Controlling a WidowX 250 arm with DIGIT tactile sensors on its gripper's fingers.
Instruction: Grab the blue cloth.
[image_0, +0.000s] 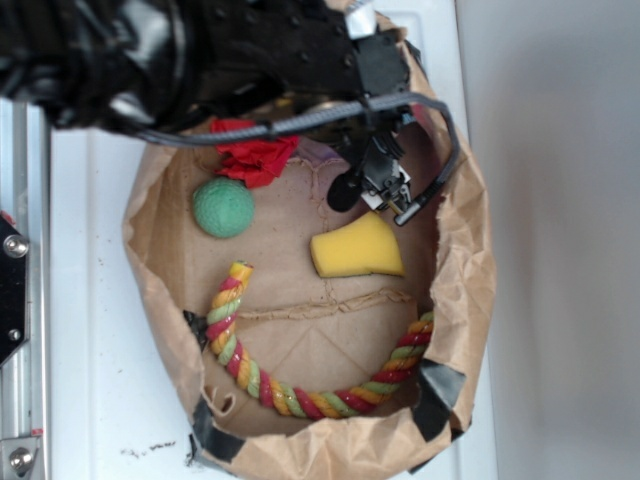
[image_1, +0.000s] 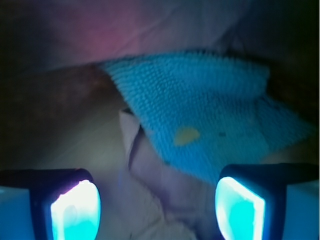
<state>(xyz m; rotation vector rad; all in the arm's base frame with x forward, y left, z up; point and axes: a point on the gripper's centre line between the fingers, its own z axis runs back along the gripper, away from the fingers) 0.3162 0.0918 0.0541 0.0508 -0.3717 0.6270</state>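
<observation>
In the wrist view the blue cloth (image_1: 205, 105) is a fuzzy teal rag with a small yellow spot, lying flat just ahead of my gripper (image_1: 157, 212). Both lit fingers (image_1: 75, 212) stand wide apart with nothing between them, so the gripper is open. The cloth's near edge reaches close to the right finger. A pale lilac crumpled layer (image_1: 165, 195) lies under the gap. In the exterior view the gripper (image_0: 375, 200) hangs over the back right of the paper bag (image_0: 150, 250), and the arm hides the blue cloth there.
Inside the bag lie a red wrinkly cloth (image_0: 255, 155), a green ball (image_0: 223, 208), a yellow sponge (image_0: 358, 248) right below the gripper, and a striped rope toy (image_0: 300, 395) along the front. The bag's wall (image_0: 465, 250) rises close on the right.
</observation>
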